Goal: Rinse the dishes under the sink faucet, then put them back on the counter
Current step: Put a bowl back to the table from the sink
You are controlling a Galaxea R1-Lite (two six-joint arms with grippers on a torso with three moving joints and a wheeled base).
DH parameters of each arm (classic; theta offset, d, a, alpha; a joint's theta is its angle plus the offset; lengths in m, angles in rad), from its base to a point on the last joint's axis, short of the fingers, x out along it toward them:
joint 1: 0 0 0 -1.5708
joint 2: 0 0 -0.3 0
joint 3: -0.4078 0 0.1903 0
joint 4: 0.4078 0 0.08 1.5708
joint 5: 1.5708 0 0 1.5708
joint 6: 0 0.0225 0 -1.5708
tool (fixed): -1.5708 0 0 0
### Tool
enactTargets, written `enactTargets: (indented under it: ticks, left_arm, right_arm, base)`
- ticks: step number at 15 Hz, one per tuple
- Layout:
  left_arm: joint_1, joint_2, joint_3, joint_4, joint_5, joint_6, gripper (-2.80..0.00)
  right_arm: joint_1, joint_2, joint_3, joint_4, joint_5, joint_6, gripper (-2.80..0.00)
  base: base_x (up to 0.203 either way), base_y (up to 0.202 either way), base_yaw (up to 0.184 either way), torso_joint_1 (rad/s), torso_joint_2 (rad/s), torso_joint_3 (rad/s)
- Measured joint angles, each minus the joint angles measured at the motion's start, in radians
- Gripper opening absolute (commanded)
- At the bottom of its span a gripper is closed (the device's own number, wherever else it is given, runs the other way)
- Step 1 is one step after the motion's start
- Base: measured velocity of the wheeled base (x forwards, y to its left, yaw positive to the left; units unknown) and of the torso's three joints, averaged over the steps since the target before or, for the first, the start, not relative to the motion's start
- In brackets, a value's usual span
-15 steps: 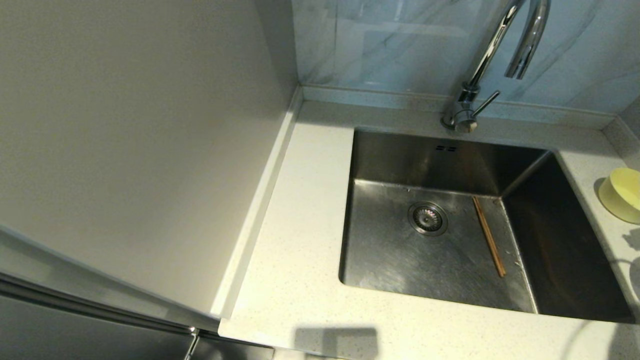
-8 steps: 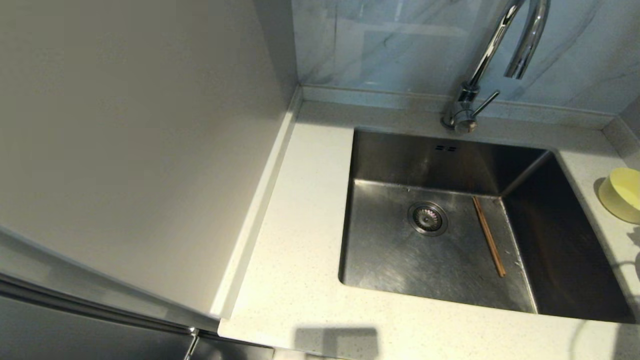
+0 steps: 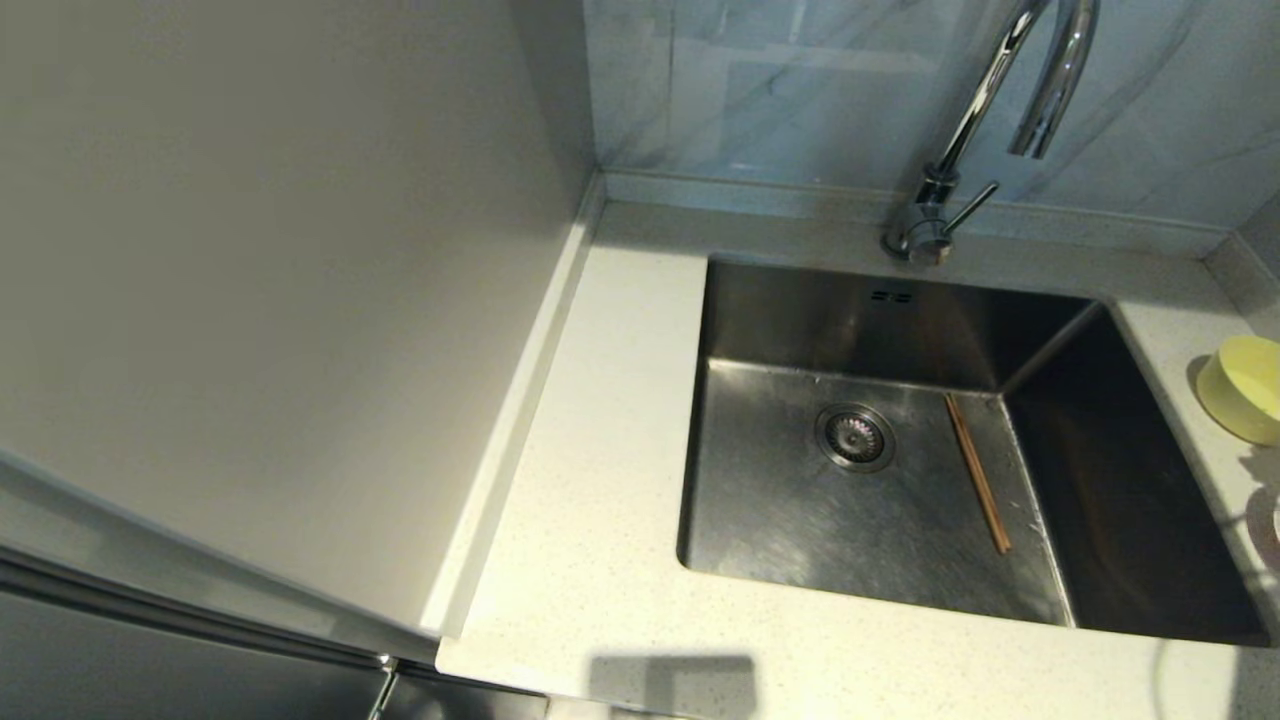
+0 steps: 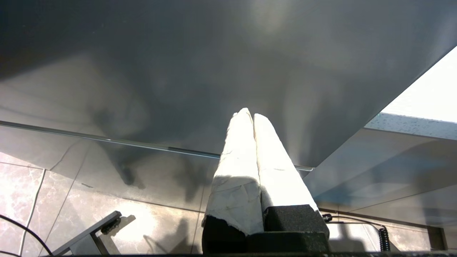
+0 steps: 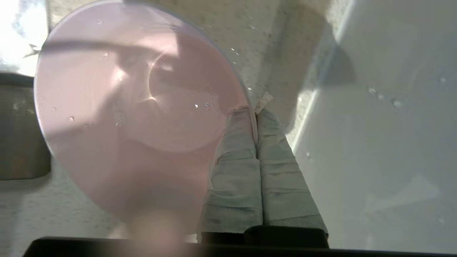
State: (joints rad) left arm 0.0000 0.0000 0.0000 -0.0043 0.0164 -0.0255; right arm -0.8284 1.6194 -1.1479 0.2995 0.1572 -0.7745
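While its two cloth-wrapped fingers (image 5: 246,167) press together, the right claw (image 5: 255,113) pinches the thin rim of the small round pale pink bowl (image 5: 135,107), one finger inside the wall and one outside. Water drops cling to the bowl's smooth inner surface, and it fills the left half of the right wrist frame over the off-white finely speckled stone tabletop (image 5: 264,39). Its lower edge blurs out of focus near the bottom of that frame.

Seen from its own wrist camera, the left claw (image 4: 252,116) has its white-wrapped fingers closed flat against each other, holding nothing, in front of a glossy grey panel (image 4: 178,53).

Neither claw appears in the head frame. At its centre right, the rectangular brushed stainless-steel sink (image 3: 1130,480) holds the thin brown wooden chopsticks (image 3: 978,472), lying close together on the scratched floor right of the round drain strainer (image 3: 855,437). Cut off by the top edge, the tall shiny chrome gooseneck faucet (image 3: 960,130) rises behind the basin. At the right edge, the small round yellow bowl (image 3: 1245,388) rests tilted on the tabletop, partly cropped.
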Motion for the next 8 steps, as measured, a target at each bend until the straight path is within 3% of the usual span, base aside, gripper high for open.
enactTargets:
  ticks: [6, 7, 8]
  left_arm:
    - [0.000, 0.000, 0.000, 0.000, 0.000, 0.000, -2.80]
    - [0.000, 0.000, 0.000, 0.000, 0.000, 0.000, -2.80]
    - [0.000, 0.000, 0.000, 0.000, 0.000, 0.000, -2.80]
  right_arm:
    - [0.024, -0.005, 0.030, 0.001, -0.003, -0.018, -2.80]
    - [0.025, -0.005, 0.034, 0.001, -0.005, -0.018, 0.00]
    - [0.027, -0.005, 0.036, 0.003, -0.004, -0.017, 0.00]
  base:
    - [0.000, 0.000, 0.000, 0.000, 0.00, 0.000]
    - [0.000, 0.000, 0.000, 0.000, 0.00, 0.000]
    - [0.000, 0.000, 0.000, 0.000, 0.00, 0.000]
